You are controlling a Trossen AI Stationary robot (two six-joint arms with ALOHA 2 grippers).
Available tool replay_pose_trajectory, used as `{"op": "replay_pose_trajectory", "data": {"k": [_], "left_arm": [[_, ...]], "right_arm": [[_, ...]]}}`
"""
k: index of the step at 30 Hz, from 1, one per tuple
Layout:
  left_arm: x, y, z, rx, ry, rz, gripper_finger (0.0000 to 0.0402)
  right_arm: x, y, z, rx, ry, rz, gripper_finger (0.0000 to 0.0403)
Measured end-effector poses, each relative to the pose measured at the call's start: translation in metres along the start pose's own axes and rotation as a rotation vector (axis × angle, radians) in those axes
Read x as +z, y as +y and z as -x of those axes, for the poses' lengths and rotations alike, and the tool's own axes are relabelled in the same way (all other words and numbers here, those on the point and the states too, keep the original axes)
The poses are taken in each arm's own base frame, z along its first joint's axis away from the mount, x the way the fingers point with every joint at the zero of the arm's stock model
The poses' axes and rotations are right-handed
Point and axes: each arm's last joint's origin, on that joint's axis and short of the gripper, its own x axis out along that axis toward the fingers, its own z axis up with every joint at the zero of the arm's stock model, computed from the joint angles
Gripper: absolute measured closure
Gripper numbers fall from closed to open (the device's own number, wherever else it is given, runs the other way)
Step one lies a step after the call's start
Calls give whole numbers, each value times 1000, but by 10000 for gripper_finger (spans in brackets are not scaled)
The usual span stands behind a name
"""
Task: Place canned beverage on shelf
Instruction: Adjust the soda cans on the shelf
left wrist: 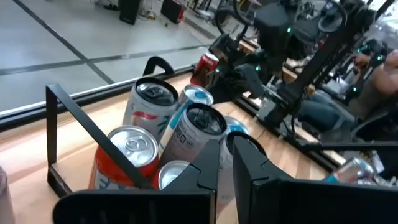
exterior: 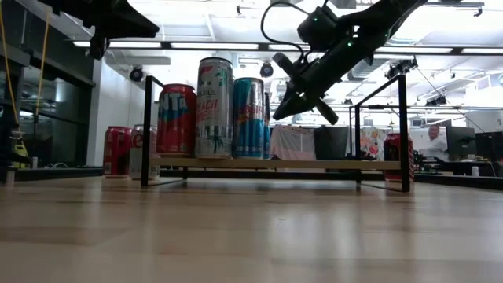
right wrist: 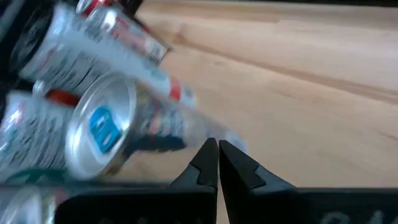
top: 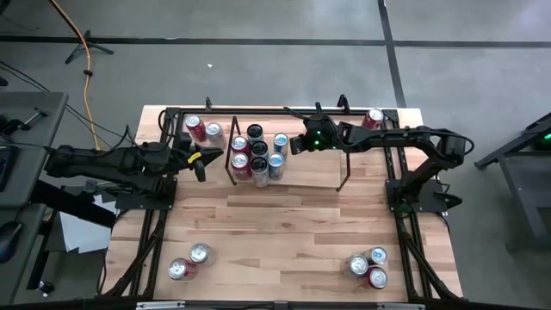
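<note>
Seven cans [top: 256, 155] stand clustered on the left end of the shelf [top: 344, 169], which sits along the table's [top: 284, 228] far edge. The right gripper [top: 294, 145] hovers above the shelf just beside the cluster, clenched and empty. The left gripper [top: 200, 161] hangs near the shelf's left end, also clenched on nothing. Two more cans [top: 203, 131] stand by the far left corner, a red can [top: 373, 119] by the far right, and small groups wait at both near corners.

Left arm stretched in from left, left gripper [top: 201, 164] closed, empty. Right arm reaching leftward along far side, right gripper [top: 293, 145] closed, empty.
</note>
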Motion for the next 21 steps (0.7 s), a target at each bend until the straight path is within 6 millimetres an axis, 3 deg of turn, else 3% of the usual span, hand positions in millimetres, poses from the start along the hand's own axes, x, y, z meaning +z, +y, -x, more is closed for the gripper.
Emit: {"op": "replay_pose_trajectory", "data": {"k": [11, 21], "left_arm": [[2, 1, 1, 54, -53, -6, 401], [3, 3, 1, 106, -87, -5, 401]], "right_arm": [[6, 2, -2, 8, -81, -5, 403], [-2, 12, -1, 61, -56, 4, 403]]}}
